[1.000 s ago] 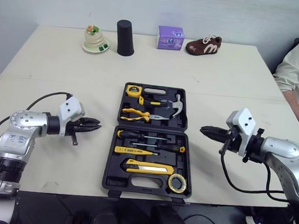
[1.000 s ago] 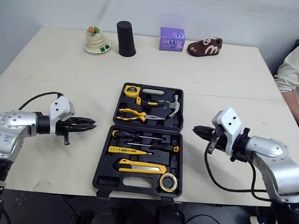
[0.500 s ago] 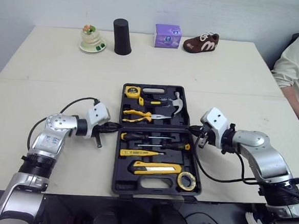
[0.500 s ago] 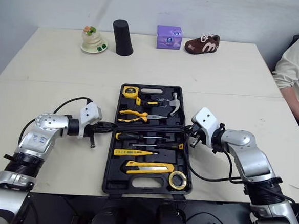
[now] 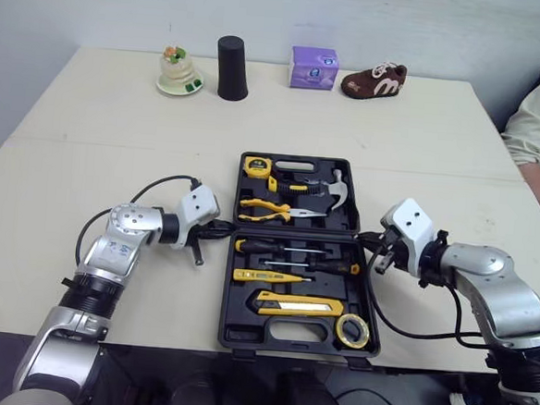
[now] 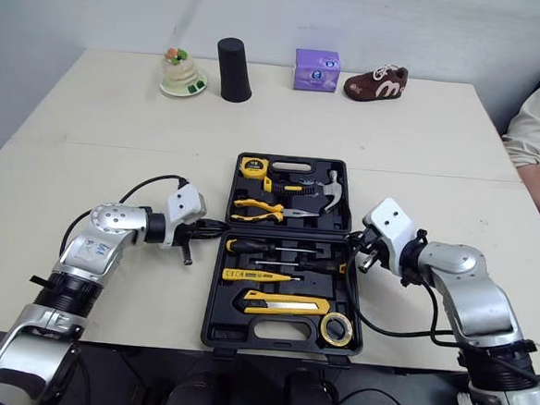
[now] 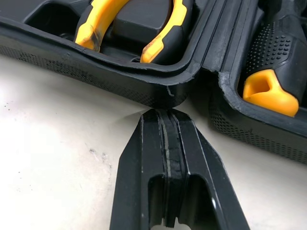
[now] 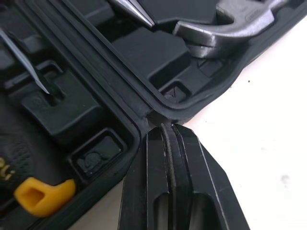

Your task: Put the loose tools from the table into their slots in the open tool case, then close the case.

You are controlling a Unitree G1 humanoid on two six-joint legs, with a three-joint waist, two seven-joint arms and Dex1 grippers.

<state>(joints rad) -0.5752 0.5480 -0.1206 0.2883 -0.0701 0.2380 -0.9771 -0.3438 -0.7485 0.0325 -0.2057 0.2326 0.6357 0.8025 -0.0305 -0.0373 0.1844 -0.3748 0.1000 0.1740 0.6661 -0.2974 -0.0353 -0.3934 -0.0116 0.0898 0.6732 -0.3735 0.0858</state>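
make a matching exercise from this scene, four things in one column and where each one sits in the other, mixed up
Things:
1. tape measure
2. hammer
3. roll of yellow tape
4. brown shoe

Places:
A. at the far edge of the table, outside the case
B. near right corner of the case
C. far left corner of the case
D. right side of the far half of the case

Pairs: 1-C, 2-D, 3-B, 4-A
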